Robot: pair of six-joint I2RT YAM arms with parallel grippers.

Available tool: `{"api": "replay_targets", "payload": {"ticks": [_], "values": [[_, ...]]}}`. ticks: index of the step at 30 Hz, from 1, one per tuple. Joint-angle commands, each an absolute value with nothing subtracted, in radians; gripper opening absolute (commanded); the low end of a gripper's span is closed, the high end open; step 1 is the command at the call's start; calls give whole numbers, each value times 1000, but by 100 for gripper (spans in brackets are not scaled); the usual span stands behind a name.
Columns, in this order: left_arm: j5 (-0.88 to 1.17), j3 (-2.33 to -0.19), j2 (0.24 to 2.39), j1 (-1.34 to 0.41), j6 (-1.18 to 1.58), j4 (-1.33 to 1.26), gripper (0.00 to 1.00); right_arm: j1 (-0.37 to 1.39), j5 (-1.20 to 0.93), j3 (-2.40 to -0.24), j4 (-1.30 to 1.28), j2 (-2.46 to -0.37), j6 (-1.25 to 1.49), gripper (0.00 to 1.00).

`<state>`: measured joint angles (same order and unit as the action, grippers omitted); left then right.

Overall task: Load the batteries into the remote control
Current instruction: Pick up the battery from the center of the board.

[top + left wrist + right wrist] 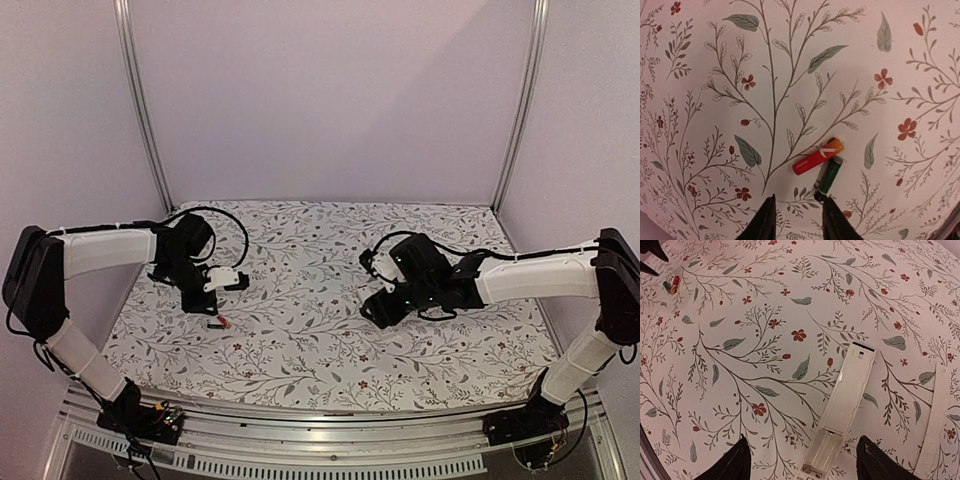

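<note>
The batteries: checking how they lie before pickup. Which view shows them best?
The left wrist view: the batteries, one red and one dark green, lie close-up, side by side, just ahead of the left end effector. The right wrist view shows them tiny in its top-left corner; the top view gives only a red speck and a dark one.

Two batteries are lying on the table: one red battery and one dark green battery. One white remote control is lying there too, and one thinner white cover strip is lying beside it. Two arms are reaching over one flowered cloth, each carrying one gripper, the left gripper and the right gripper, each showing two fingers.
</note>
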<state>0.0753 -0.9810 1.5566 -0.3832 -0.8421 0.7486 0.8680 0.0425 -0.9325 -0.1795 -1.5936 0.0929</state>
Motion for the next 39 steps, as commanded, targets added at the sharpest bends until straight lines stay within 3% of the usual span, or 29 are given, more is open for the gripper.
{"api": "replay_targets", "payload": {"ticks": [1,13,39], "values": [[100,-957,1549,-379,-859,780,32,850,14,-902,-149,-1553,78,71],[26,-912,1615,-385,-893,633,32,847,-30,-896,-137,-1540,72,72],[103,-995,1791,-426,-851,637,31,848,-19,-891,-138,-1526,55,73]]}}
